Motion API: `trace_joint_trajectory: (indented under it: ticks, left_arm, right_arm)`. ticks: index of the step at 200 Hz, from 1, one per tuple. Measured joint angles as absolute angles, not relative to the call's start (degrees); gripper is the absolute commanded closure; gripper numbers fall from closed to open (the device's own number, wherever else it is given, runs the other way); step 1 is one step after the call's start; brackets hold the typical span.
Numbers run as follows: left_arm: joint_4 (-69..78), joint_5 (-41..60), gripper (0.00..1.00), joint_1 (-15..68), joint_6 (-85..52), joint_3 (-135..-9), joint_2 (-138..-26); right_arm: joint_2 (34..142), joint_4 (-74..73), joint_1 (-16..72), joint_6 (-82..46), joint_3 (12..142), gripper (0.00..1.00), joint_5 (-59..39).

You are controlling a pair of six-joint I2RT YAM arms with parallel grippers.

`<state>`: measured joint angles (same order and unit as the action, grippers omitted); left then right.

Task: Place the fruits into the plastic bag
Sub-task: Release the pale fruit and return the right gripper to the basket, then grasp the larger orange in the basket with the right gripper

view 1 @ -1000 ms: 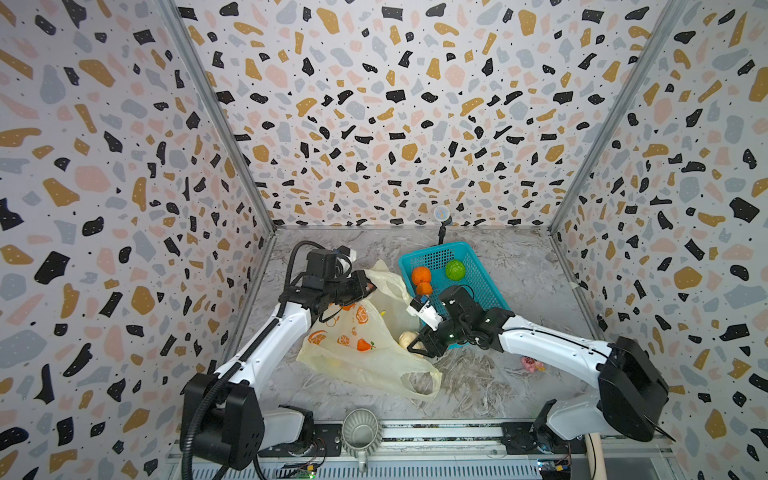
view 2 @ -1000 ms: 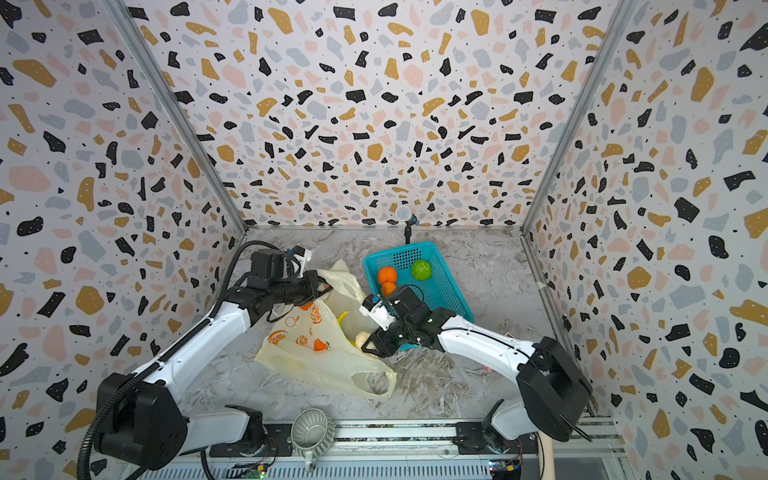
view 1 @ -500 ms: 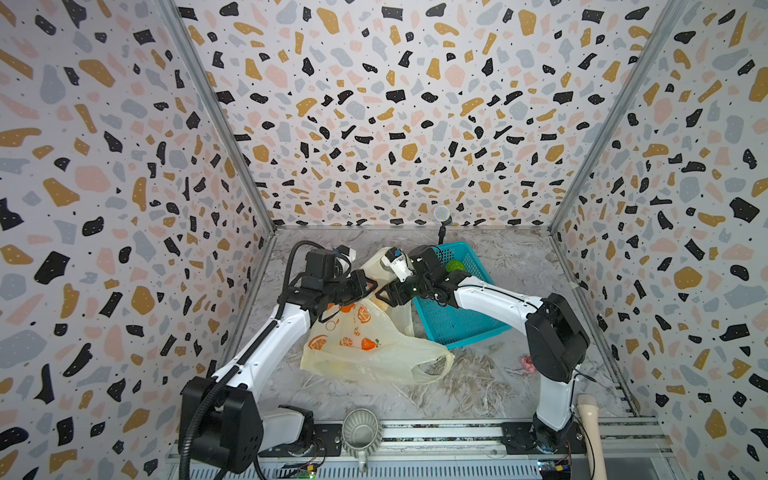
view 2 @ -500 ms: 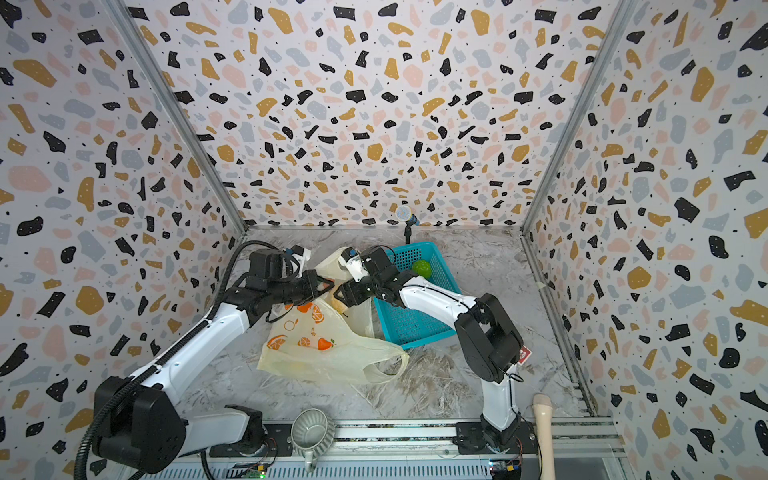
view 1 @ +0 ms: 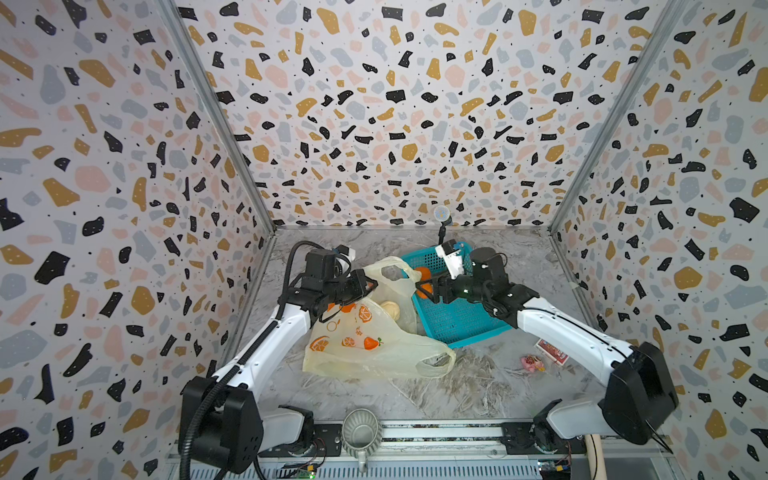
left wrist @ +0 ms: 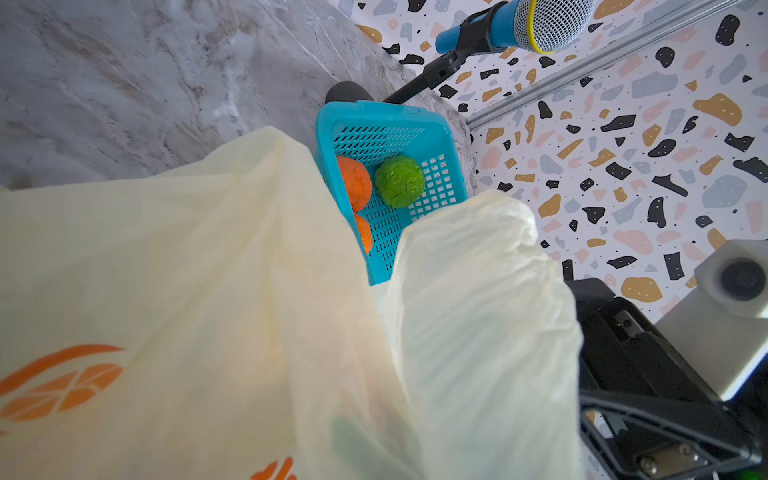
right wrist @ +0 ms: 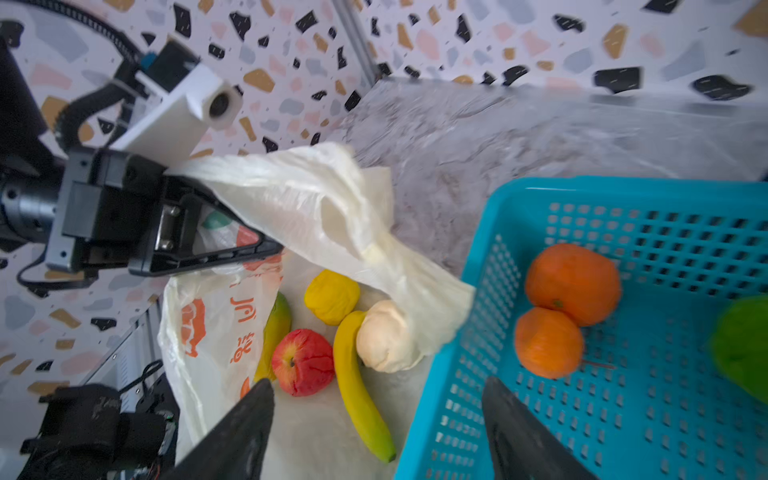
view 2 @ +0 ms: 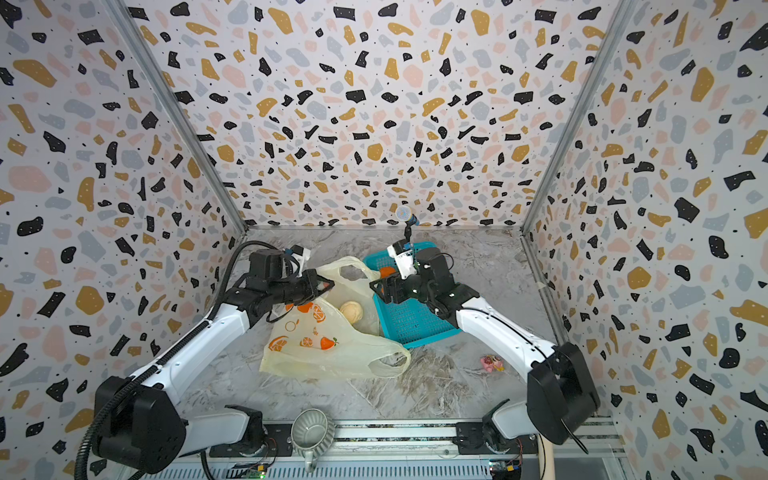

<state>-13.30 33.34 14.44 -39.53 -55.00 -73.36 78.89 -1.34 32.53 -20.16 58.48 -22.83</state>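
Bag-loading scene. The left gripper (right wrist: pixel 272 249) is clamped on the upper rim of the bag (view 1: pixel 365 345). It lifts the rim so that the mouth gapes toward the basket (view 1: pixel 457 324), which stands just beside it. This grip presumably keeps the limp film from collapsing over the opening. The bag lies on the table, centre-left in both top views. It holds a banana (right wrist: pixel 357 390), an apple (right wrist: pixel 302 361), a lemon (right wrist: pixel 331 296), a pale fruit (right wrist: pixel 382 340) and a mango (right wrist: pixel 276 328). The right gripper (right wrist: pixel 376 395), jaws apart and empty, hovers where mouth and basket meet. Two oranges (right wrist: pixel 573 282) and a green fruit (left wrist: pixel 400 181) lie in the basket, not yet transferred. The bag is printed with orange slices and orange characters (right wrist: pixel 245 316); these are too creased to read, and no brand is legible.
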Motion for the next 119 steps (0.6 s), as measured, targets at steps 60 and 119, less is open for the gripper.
trace_joint_trajectory:
  ticks: [60, 119]
  left_arm:
    - [-13.19, 33.34, 1.0, 14.44, -39.51, -54.87, -73.36]
    - [-13.21, 33.43, 1.0, 14.44, -39.51, -54.24, -73.36]
  right_arm:
    - [89.97, -1.83, 28.29, -24.73, 58.39, 0.22, -19.35]
    - [106.69, -0.67, 28.8, -24.99, 67.85, 0.24, -20.67]
